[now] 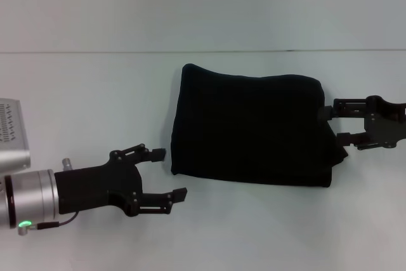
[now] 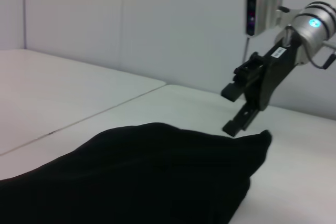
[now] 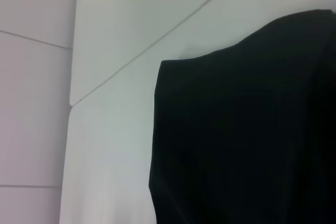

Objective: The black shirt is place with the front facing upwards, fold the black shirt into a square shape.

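Note:
The black shirt lies folded into a rough rectangle in the middle of the white table, with only plain black cloth showing. My left gripper hovers open just off the shirt's near left corner, touching nothing. At the shirt's right edge my right gripper is open, its fingers apart beside the cloth with a small corner of fabric poking out below them. In the left wrist view the shirt fills the foreground and the right gripper hangs open just above its far corner. The right wrist view shows the shirt, the table and the wall.
The white table has a seam line running across its back. A pale wall rises behind the table. The right arm's wrist camera sits above its gripper.

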`<state>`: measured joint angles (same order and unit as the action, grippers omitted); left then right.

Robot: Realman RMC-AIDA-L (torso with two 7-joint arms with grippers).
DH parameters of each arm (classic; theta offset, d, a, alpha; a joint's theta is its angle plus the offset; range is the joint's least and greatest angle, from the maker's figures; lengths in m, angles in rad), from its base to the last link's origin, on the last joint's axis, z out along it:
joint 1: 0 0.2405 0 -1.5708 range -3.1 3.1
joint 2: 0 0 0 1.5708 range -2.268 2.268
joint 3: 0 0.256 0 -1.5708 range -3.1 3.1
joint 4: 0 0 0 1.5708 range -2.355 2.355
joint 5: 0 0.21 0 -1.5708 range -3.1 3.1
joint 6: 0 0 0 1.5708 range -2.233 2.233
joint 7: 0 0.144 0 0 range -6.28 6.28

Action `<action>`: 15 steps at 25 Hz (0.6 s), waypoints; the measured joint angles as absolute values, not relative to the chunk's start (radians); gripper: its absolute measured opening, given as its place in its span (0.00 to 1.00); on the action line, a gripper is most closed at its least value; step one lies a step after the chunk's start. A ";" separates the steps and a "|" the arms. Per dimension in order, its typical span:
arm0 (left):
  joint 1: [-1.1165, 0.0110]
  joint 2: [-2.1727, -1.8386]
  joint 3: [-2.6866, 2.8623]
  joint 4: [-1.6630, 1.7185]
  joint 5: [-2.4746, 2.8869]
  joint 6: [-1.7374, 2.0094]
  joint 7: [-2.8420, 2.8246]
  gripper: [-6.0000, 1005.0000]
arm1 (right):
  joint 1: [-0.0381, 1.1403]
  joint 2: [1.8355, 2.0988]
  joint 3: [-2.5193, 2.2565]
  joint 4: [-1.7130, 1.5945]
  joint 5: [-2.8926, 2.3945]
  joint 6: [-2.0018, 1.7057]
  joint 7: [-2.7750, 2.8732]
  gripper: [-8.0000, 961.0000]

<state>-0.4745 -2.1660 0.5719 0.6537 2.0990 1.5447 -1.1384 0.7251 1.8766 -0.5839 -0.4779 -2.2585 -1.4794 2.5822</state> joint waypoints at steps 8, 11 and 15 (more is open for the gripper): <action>-0.470 -2.167 0.567 0.654 2.099 1.491 -1.136 0.94 | 0.733 1.887 -0.572 -0.453 -2.245 -1.464 2.593 0.96; -0.469 -2.167 0.570 0.652 2.099 1.483 -1.136 0.94 | 0.738 1.890 -0.577 -0.453 -2.240 -1.455 2.594 0.95; -0.469 -2.168 0.572 0.652 2.094 1.483 -1.135 0.94 | 0.733 1.895 -0.584 -0.442 -2.245 -1.439 2.594 0.95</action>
